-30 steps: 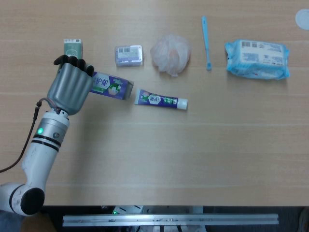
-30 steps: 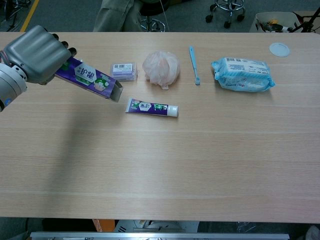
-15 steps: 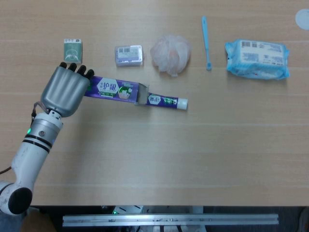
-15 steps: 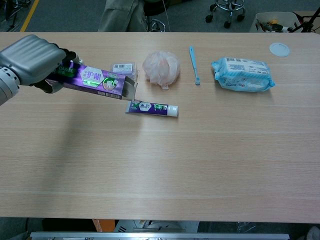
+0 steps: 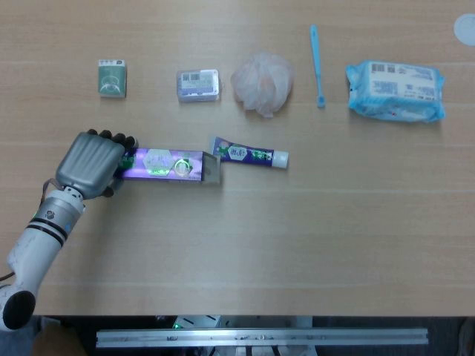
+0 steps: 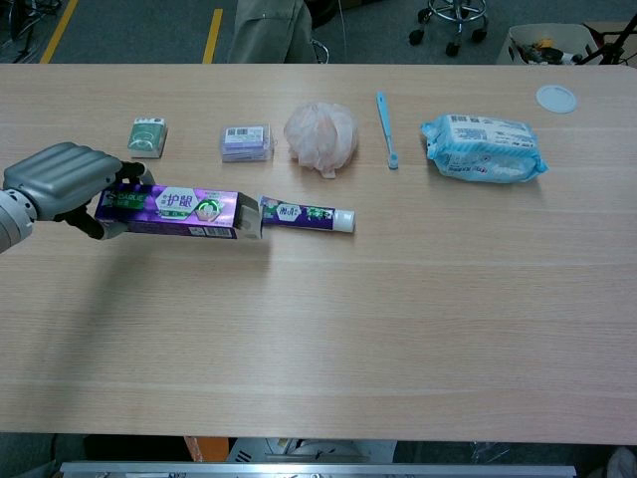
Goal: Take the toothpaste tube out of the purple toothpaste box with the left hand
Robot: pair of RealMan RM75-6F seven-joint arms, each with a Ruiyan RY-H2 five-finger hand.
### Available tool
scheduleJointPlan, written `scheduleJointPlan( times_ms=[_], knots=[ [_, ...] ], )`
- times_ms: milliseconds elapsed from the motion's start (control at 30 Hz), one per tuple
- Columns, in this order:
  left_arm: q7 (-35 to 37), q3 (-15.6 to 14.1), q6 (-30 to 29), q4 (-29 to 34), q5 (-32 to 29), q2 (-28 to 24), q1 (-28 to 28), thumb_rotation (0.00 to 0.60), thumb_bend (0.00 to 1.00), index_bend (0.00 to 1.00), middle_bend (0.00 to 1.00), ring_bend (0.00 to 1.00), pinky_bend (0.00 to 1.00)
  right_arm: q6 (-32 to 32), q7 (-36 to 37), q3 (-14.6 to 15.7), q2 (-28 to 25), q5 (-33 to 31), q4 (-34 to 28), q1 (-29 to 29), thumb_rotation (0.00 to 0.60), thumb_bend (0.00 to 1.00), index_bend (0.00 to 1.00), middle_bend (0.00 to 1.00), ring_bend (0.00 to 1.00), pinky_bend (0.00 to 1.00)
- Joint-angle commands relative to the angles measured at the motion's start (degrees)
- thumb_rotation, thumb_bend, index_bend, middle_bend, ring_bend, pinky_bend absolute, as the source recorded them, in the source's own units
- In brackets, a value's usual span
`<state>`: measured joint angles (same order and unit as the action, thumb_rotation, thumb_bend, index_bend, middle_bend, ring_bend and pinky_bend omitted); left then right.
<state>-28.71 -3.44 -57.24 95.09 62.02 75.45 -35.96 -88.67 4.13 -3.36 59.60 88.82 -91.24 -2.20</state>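
Note:
My left hand (image 5: 92, 163) (image 6: 62, 184) grips the left end of the purple toothpaste box (image 5: 169, 165) (image 6: 179, 210). The box lies level, its open flap end pointing right. Just past that open end, the purple and white toothpaste tube (image 5: 249, 153) (image 6: 304, 214) lies flat on the table, its white cap to the right. Whether the box rests on the table or hangs just above it I cannot tell. My right hand is in neither view.
Along the back of the table stand a small green box (image 5: 112, 78), a small clear box (image 5: 197, 84), a pink bath puff (image 5: 262, 81), a blue toothbrush (image 5: 317, 64) and a blue wipes pack (image 5: 395, 90). A white lid (image 6: 555, 98) lies far right.
My left hand has drawn the box back toward the near edge and lowered it. The box went from tilted to level. The tube stayed where it lay.

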Motion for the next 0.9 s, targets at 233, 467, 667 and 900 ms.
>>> scheduleJointPlan(
  times_ms=[233, 467, 667, 900],
  knots=[
    [0.45, 0.16, 3.11, -3.83, -3.48, 1.71, 0.29, 0.600, 0.31, 0.12, 0.22, 0.15, 0.29, -0.04, -0.53, -0.01, -0.04, 0.06, -0.48, 0.01, 0.600, 0.21, 0.32, 0.41, 0.43, 0.41],
    [2.02, 1.24, 1.22, -3.41, -4.12, 1.56, 1.70, 0.600, 0.29, 0.01, 0.11, 0.06, 0.21, -0.20, -0.27, -0.02, 0.00, 0.11, -0.21, 0.09, 0.600, 0.21, 0.32, 0.41, 0.43, 0.41],
    [2.82, 2.95, -9.22, 0.33, -2.14, -0.66, 6.07, 0.600, 0.29, 0.02, 0.11, 0.07, 0.21, 1.13, -0.24, -0.02, 0.29, -0.68, 0.63, -0.31, 0.600, 0.21, 0.32, 0.41, 0.43, 0.41],
    [4.76, 1.68, -23.84, 2.95, 4.61, -2.67, 14.28, 0.600, 0.29, 0.05, 0.14, 0.08, 0.21, 1.48, -0.40, -0.39, 0.99, -1.19, 1.13, -0.64, 0.600, 0.21, 0.32, 0.41, 0.43, 0.41]
  ],
)
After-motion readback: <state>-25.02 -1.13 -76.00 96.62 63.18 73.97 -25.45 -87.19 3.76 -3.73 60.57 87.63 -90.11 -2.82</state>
